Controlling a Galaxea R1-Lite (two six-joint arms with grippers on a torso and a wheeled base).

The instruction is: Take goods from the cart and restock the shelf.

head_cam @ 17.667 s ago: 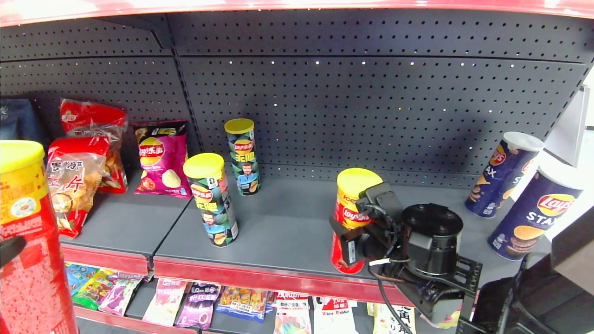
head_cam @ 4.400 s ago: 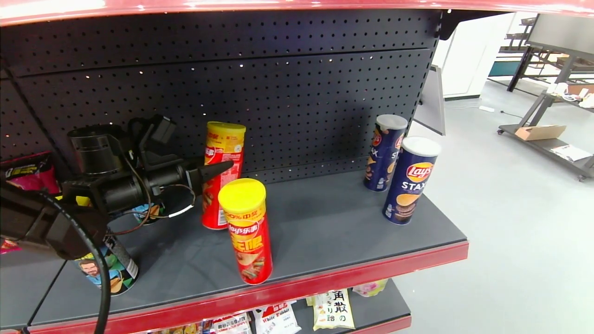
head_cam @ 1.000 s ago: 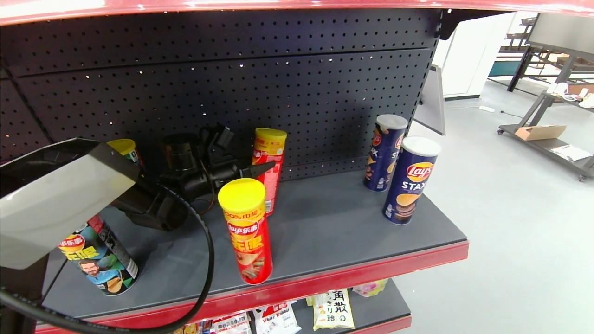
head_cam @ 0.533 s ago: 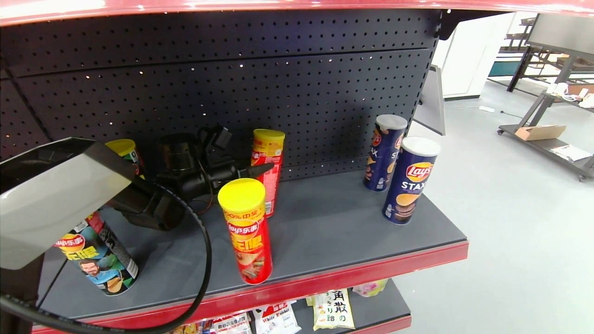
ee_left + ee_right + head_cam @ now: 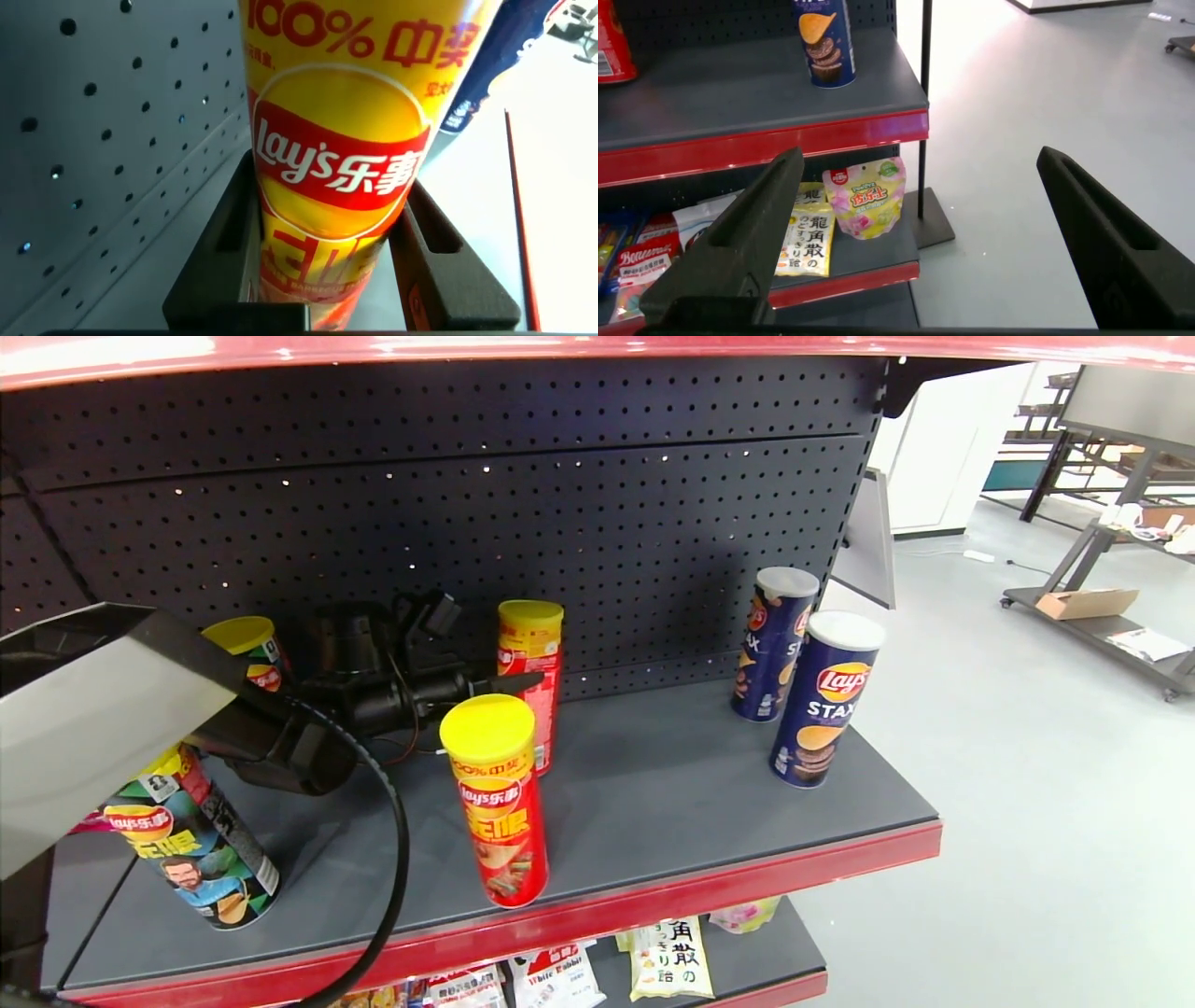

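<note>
Bare shelf (image 5: 653, 775) between front red can (image 5: 495, 803) and 2 blue cans (image 5: 823, 709), pegboard (image 5: 560, 523) close behind.

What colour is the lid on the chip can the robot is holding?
Yellow. The lid tops the red and yellow chip can, best seen in the head view.

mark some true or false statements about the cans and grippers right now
1. The left gripper is shut on a red can. True.
2. The two blue cans lie on their sides. False: both stand upright.
3. The right gripper is open and holds nothing. True.
4. The front can has a white lid. False: its lid is yellow.
</note>
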